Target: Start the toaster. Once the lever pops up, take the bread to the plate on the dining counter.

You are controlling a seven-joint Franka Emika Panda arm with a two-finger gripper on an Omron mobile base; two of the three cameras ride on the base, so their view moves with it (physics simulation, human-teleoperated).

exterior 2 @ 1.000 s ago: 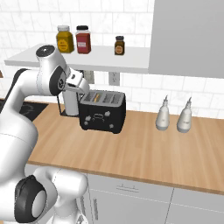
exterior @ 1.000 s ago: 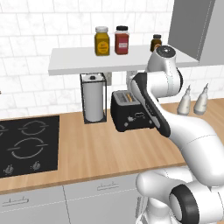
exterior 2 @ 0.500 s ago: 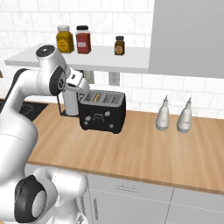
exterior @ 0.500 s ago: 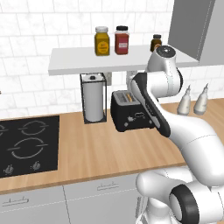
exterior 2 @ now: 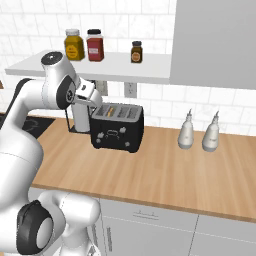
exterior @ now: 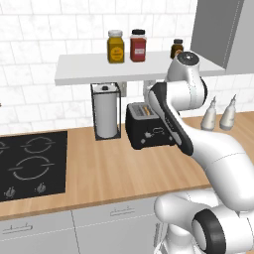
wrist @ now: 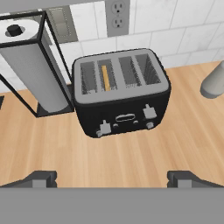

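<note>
The black toaster (wrist: 120, 94) stands on the wood counter by the tiled wall, also seen from the base cameras (exterior: 149, 130) (exterior 2: 117, 127). A tan edge of the bread (wrist: 105, 77) shows in one of its left slots (exterior: 145, 110). Two small lever tabs sit on the front, the left lever (wrist: 105, 127) under the bread's side and another (wrist: 149, 112) to the right. My gripper (wrist: 113, 179) hovers above and in front of the toaster, open, with nothing between its fingertips (wrist: 41, 178). The plate and the dining counter are out of view.
A wire-framed paper-towel roll (wrist: 33, 65) stands close to the toaster's left. Two pale bottles (exterior 2: 199, 132) stand to its right. A shelf (exterior: 134, 67) with jars hangs above, a wall outlet (wrist: 117, 17) is behind, and a black cooktop (exterior: 30, 163) lies far left.
</note>
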